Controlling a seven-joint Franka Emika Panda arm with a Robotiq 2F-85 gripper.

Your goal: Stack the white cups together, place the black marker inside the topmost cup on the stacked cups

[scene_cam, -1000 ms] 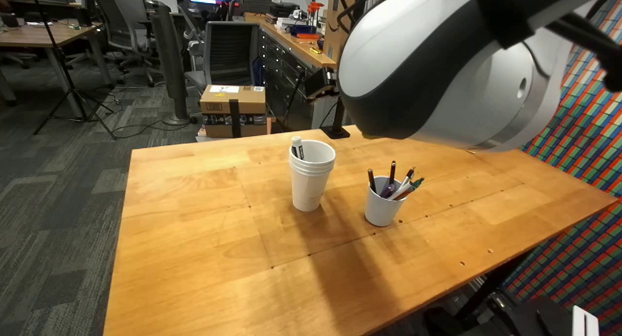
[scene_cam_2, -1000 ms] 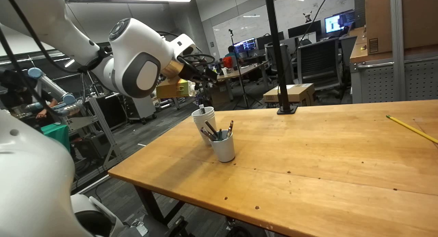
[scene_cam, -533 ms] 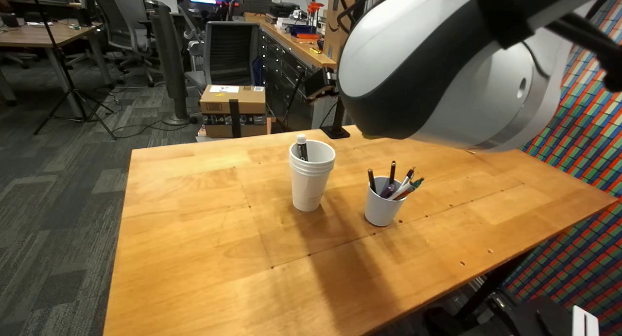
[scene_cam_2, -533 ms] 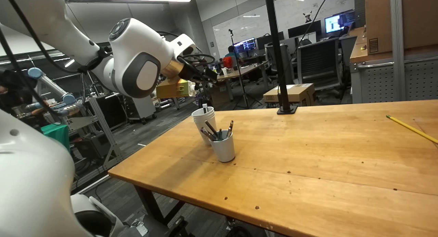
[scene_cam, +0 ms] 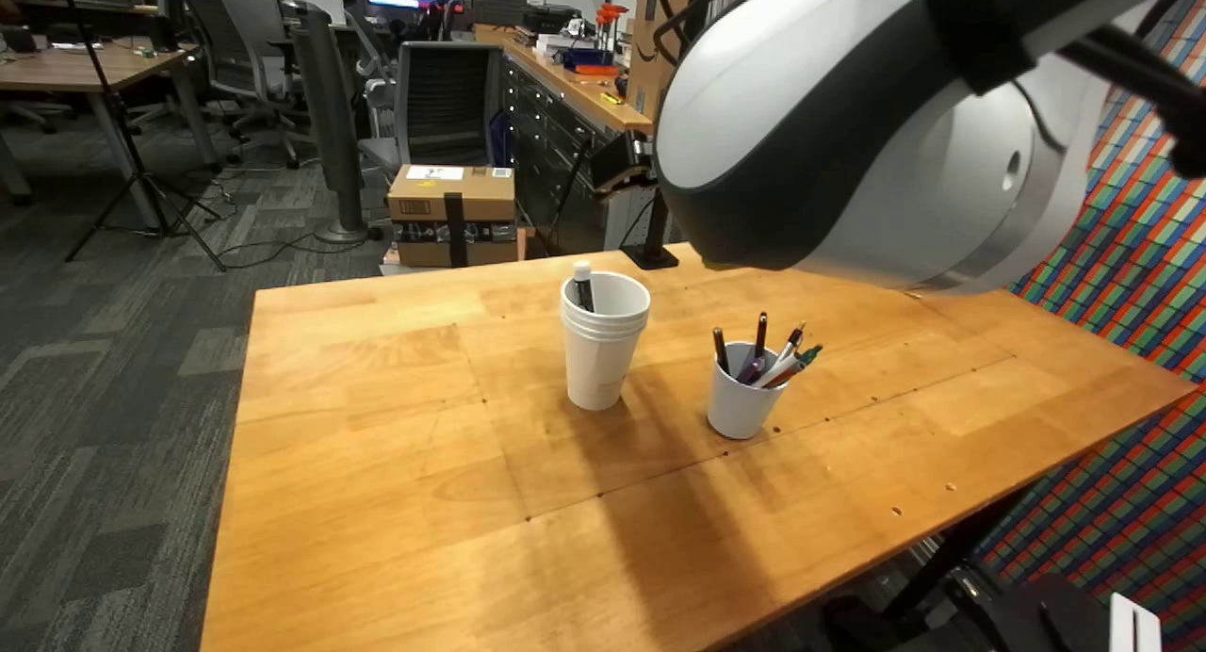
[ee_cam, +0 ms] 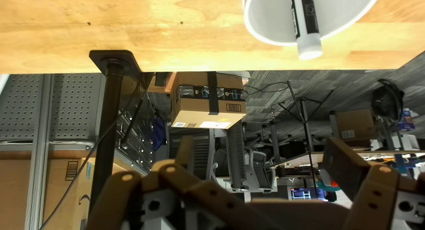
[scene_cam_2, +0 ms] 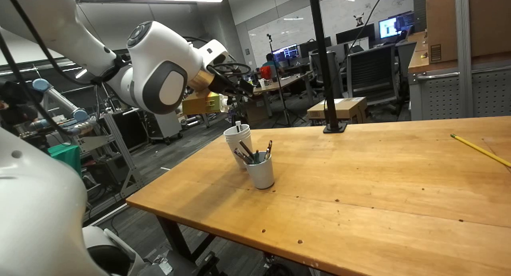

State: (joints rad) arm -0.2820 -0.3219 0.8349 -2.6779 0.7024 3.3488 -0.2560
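Note:
The white cups (scene_cam: pixel 595 365) stand nested in one upright stack on the table, also visible in an exterior view (scene_cam_2: pixel 234 142) partly behind the pen cup. The black marker (scene_cam: pixel 583 286), with a white end, leans inside the topmost cup (scene_cam: pixel 624 296) against its rim. It also shows in an exterior view (scene_cam_2: pixel 238 126) and in the wrist view (ee_cam: pixel 306 20), sticking out of the cup (ee_cam: pixel 338 10). My gripper (ee_cam: pixel 262 153) is open and empty, its fingers wide apart, apart from the marker and cups. Its fingertips are not clear in the exterior views.
A white cup with several pens (scene_cam: pixel 740 407) stands close to the stack. A black pole (scene_cam_2: pixel 334 126) is fixed at the table's edge. A yellow pencil (scene_cam_2: pixel 481 150) lies on the table. A cardboard box (scene_cam: pixel 452 200) stands beyond the table edge.
The marker has rocked inside the topmost cup; its white end stands a little higher and further right in an exterior view than one second ago. The arm and cups have not visibly moved.

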